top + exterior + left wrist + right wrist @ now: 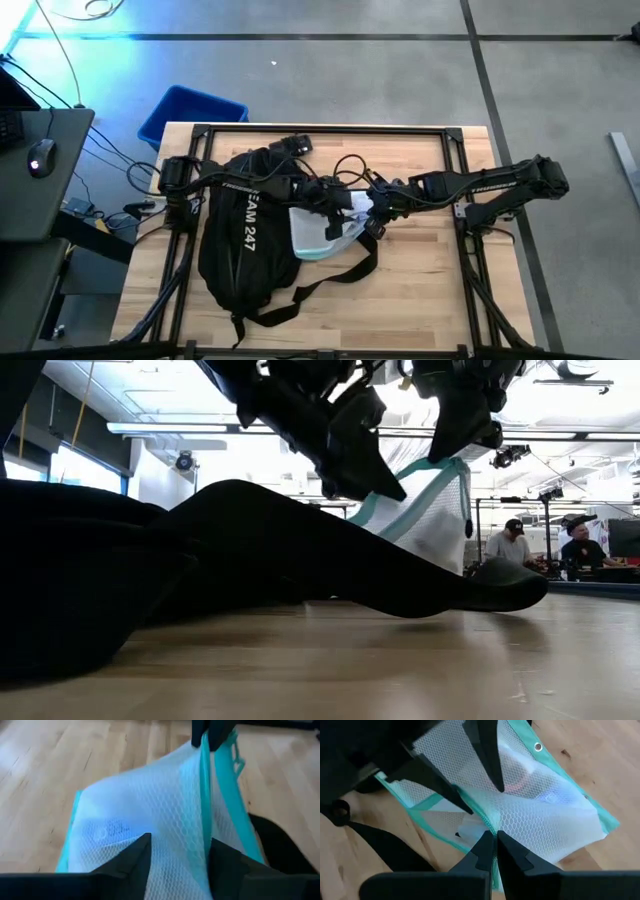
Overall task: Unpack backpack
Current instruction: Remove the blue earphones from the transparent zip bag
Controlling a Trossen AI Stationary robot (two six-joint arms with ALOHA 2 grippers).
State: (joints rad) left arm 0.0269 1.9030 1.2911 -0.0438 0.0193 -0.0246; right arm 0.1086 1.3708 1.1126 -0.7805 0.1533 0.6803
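The black backpack point(238, 240) lies on the wooden table's left half, its straps point(330, 280) trailing toward the near edge. A white mesh pouch with teal trim point(322, 238) is beside the backpack's right side, raised at one edge. My right gripper point(495, 840) is shut on that edge. My left gripper point(180, 865) reaches over the backpack and is open, its two fingers spread in front of the pouch's mesh face point(150, 805). In the low view the pouch point(430, 510) hangs slanting behind the backpack point(250, 550). My right gripper pinches the pouch's teal seam point(489, 822) between its two fingertips, coming slanting down from the table's right side. The pouch hangs below the fingers, its mesh drawn into a ridge at the seam point(205, 765); its lower part point(318, 250) lies on the table. My left gripper's open fingers point(487, 760) lie close against the mesh; whether they touch it I cannot tell.
A blue bin point(190, 115) stands on the floor beyond the table's far left corner. Loose black cables point(350, 165) and a small black item point(292, 146) lie at the far side. A desk with a mouse point(40, 156) is at the left. People point(510, 542) sit in the room behind.
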